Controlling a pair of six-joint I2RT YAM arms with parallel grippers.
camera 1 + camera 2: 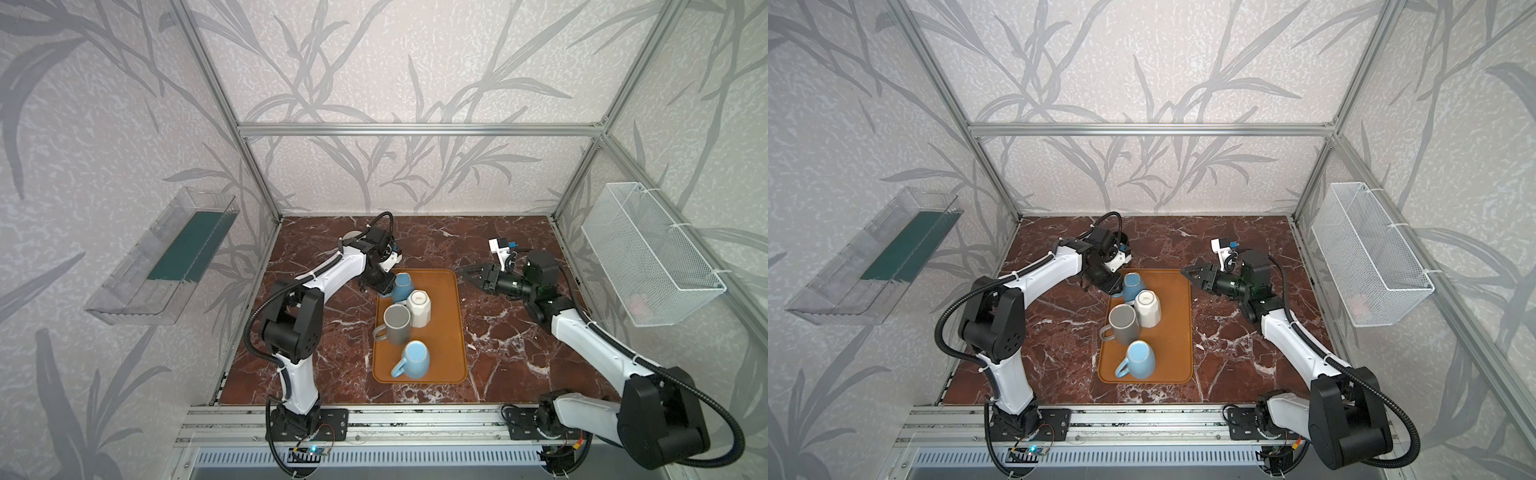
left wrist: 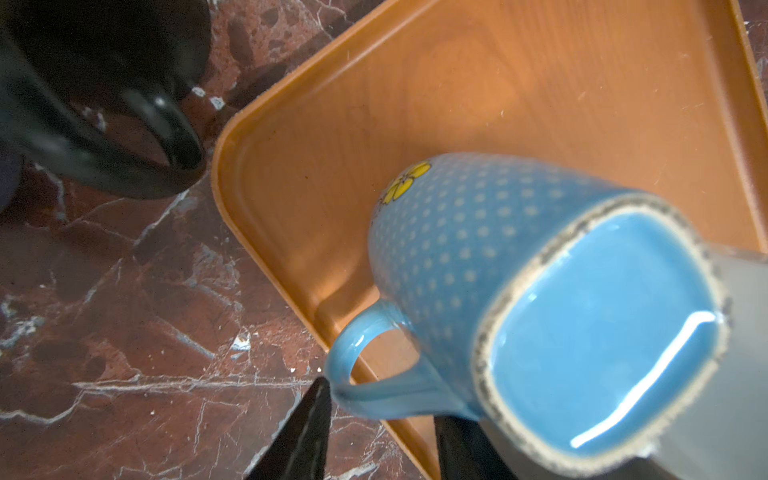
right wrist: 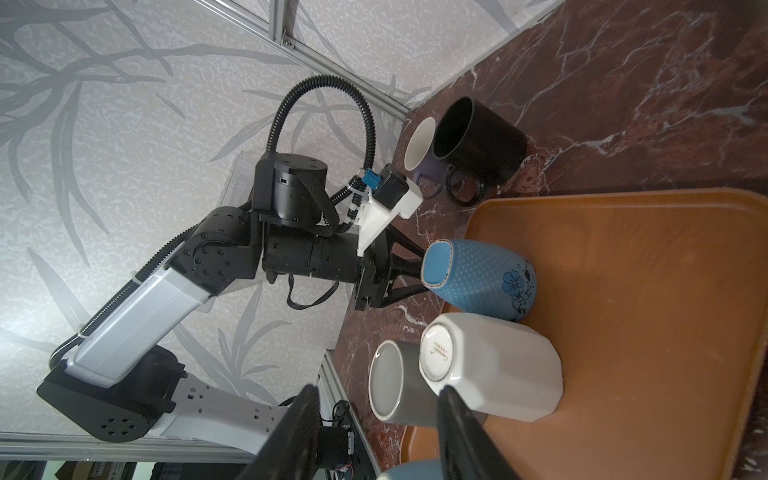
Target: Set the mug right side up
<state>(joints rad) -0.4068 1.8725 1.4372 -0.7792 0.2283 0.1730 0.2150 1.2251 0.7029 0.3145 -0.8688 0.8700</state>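
Holding the left pincer (image 2: 380,401) part-spread, with one finger (image 2: 299,436) on each side of the handle (image 2: 399,399) of the dotted mug (image 2: 478,257). Not managing to tell whether either finger is pressing on that handle.

Seeing the dotted mug standing mouth down, base up, in the far left corner of the tray (image 2: 457,83), its handle sticking out over the tray's left edge. Finding a white mug (image 1: 419,308) just beside it toward the tray's middle, also base up. Finding a grey mug (image 1: 397,322) just beside the white one, mouth up, handle toward the left edge. Noting a pale blue mug (image 1: 413,359) apart from those, close to the tray's near edge, apparently base up.

Seeing the tray lying in the middle of the tabletop (image 1: 519,340). Spotting a black mug (image 3: 478,141) and a purple mug (image 3: 419,145) standing side by side, mouths up, on the tabletop off the tray's far left corner.

Holding the right pincer (image 1: 467,272) spread and gripping nothing, hovering over the tabletop just off the tray's far right corner, jaws pointing toward the tray.
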